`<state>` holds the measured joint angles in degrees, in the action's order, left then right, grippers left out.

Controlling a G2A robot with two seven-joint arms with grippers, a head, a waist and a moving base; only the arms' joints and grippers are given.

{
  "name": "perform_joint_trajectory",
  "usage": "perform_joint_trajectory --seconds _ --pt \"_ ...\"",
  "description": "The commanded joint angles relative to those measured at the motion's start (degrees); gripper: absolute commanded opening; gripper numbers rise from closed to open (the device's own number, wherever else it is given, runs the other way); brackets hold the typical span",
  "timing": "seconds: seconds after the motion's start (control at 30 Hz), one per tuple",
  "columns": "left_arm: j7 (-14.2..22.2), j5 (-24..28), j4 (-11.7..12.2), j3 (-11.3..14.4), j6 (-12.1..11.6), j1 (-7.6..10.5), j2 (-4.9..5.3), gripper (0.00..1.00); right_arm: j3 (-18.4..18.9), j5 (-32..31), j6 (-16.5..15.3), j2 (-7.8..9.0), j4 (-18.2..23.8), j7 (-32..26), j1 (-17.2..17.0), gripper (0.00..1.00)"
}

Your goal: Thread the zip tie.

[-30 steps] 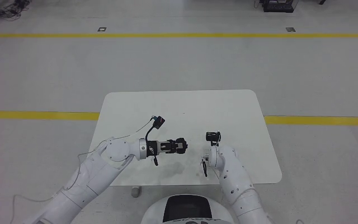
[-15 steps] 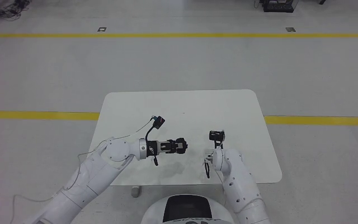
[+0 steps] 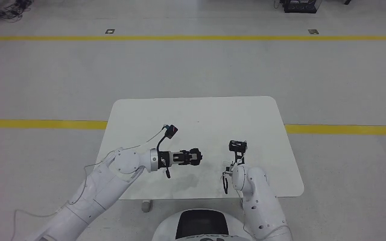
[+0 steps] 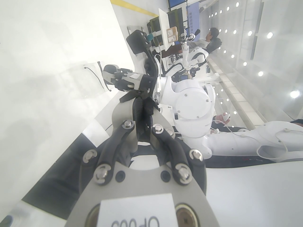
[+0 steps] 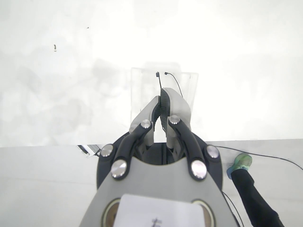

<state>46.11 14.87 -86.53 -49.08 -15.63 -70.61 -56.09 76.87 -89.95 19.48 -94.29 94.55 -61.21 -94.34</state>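
Pinching a black zip tie [image 5: 159, 81], the right hand [image 5: 161, 94] hangs over the tabletop [image 3: 199, 114] by its near edge. The left hand [image 4: 142, 103] is clenched, beside it.

Over the table [image 3: 241, 114], the left gripper [image 3: 196, 156] sits at nine o'clock of the right gripper [image 5: 161, 94], which pinches the zip tie [image 5: 159, 81] above a sheet [image 5: 139, 88].

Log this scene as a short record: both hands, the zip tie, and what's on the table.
right hand: shut on the zip tie, over a clear sheet
zip tie: thin, black, one end sticking out beyond the grip
second strand: thin, black, beside it; unclear whether same tie
left hand: shut, apart from the right hand; contents unclear
table: white, bearing the clear sheet
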Motion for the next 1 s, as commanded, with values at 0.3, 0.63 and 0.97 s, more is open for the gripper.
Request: perform_joint_trajectory --seconds 0.3,0.63,0.97 --pt "0.0 0.0 0.0 0.0 0.0 0.00 0.00 0.00 -0.7 0.0 0.0 -0.30 -3.3 5.7 0.7 0.27" --pt "0.0 0.0 0.0 0.0 0.0 0.00 0.00 0.00 -1.5 0.0 0.0 0.34 -7.9 3.7 4.0 0.39" --pt "0.0 0.0 0.0 0.0 0.0 0.00 0.00 0.00 -2.4 0.0 0.0 0.97 -5.9 0.9 4.0 0.33"
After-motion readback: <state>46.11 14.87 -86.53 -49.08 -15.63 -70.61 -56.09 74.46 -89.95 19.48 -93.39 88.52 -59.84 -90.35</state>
